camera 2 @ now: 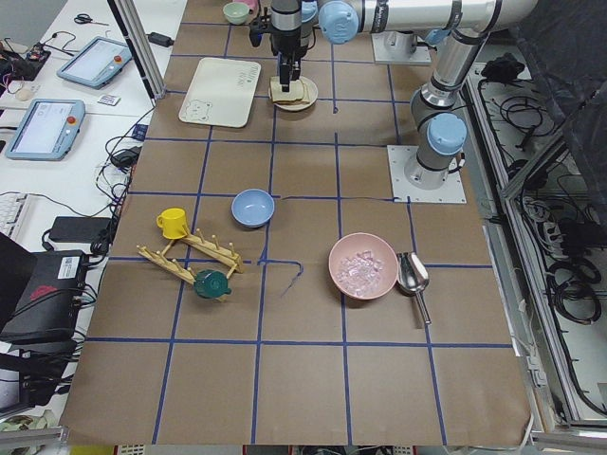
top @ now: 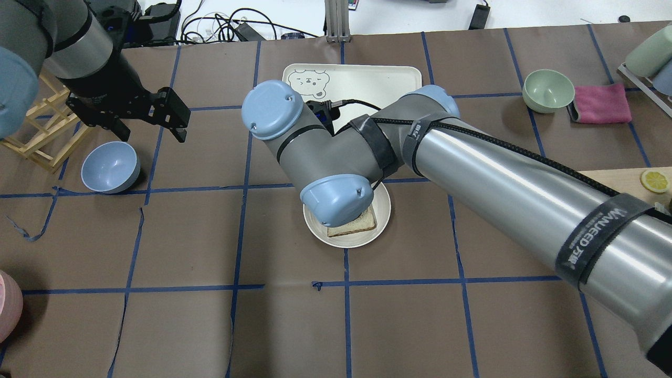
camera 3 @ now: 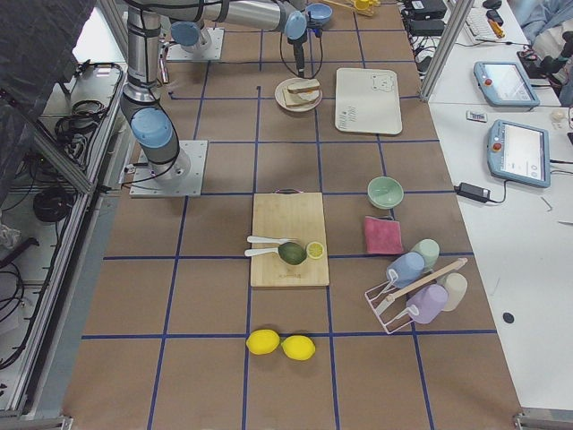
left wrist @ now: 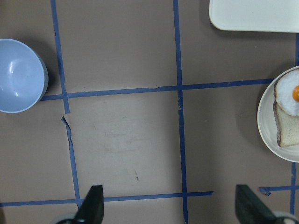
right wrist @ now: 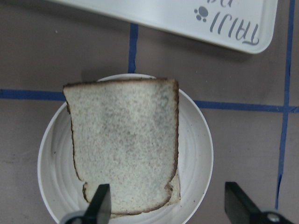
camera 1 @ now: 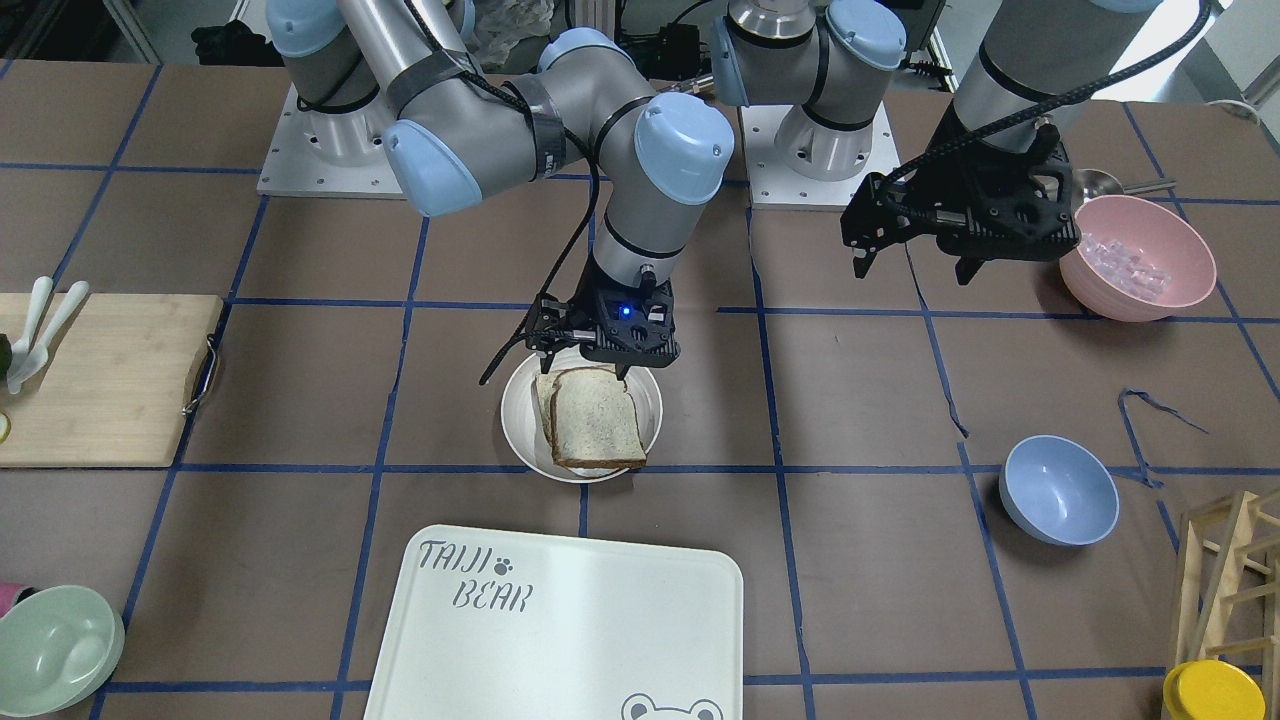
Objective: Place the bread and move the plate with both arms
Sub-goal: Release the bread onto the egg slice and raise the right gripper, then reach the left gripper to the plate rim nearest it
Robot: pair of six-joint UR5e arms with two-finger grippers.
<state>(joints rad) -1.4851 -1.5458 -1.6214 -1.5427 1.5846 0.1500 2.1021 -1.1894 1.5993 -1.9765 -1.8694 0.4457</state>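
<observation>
The bread (right wrist: 124, 140), a white slice with dark brown crust, lies on the round cream plate (right wrist: 196, 154) on top of a paler slice. It also shows in the front view (camera 1: 598, 420) on the plate (camera 1: 515, 420), and partly under my right wrist in the overhead view (top: 357, 224). My right gripper (right wrist: 168, 203) hangs open and empty just above the slice's robot-side edge (camera 1: 605, 368). My left gripper (camera 1: 912, 262) is open and empty, hovering above bare table between the plate and the pink bowl; its fingers (left wrist: 93, 205) are spread.
The "TAIJI BEAR" tray (camera 1: 560, 620) lies just beyond the plate. A blue bowl (camera 1: 1058, 490) and a pink bowl (camera 1: 1140, 255) sit near my left gripper. A cutting board (camera 1: 100, 380), a green bowl (camera 1: 50, 650) and a wooden rack (camera 1: 1230, 570) stand at the table's ends.
</observation>
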